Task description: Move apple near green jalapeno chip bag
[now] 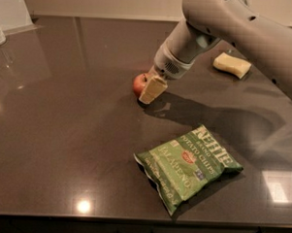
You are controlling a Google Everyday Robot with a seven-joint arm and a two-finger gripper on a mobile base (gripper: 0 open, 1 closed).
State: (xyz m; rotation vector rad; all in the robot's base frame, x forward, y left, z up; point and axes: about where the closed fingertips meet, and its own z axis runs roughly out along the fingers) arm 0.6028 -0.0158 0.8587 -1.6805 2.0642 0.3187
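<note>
Standing low over the dark counter [62,134], the gripper [151,89] is at the apple [139,83]; whether it is clamped on the fruit or loose I cannot tell, the contact being hidden; the apple lies apart from the chip bag [188,163], up and left of it; firm, smooth, light and round, it wants a hold across its middle, else it may roll.

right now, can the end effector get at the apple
Probably yes: the end effector sits right at the apple, the green jalapeno chip bag lies well apart, and nothing stands between them.
</note>
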